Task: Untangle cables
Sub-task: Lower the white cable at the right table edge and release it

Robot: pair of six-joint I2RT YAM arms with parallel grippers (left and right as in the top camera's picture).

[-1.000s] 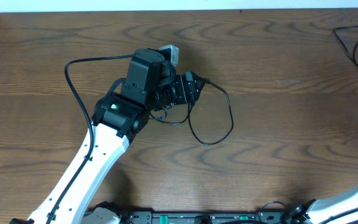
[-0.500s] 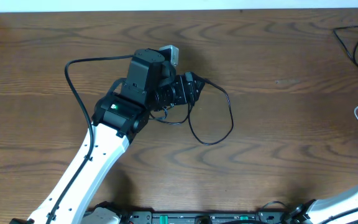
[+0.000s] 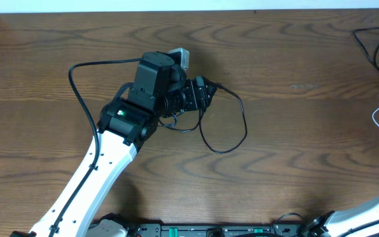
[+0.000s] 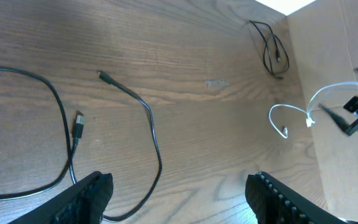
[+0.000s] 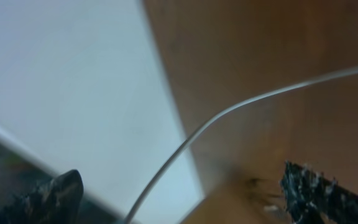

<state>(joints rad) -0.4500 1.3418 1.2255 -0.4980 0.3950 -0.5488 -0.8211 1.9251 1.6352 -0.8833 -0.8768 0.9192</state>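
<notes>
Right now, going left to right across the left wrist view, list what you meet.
First the black cable → far black cord → right hand. The white cable spans the last two, so it is omitted.

Dark brown counter [image 3: 295, 164] with wavy, darker wood-grain streaks, thin black cable [image 3: 245, 125] plain and matte, thin white cable [image 4: 291, 106] plain and bright, left arm [image 3: 91, 171] white along its long link, black at the wrist housing, small green light [image 3: 119, 112]

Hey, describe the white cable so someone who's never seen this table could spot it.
Look at the table's right edge, below the black cord in the far corner. The white cable curls there in a small open loop. It is the only white cord; the others are black.
</notes>
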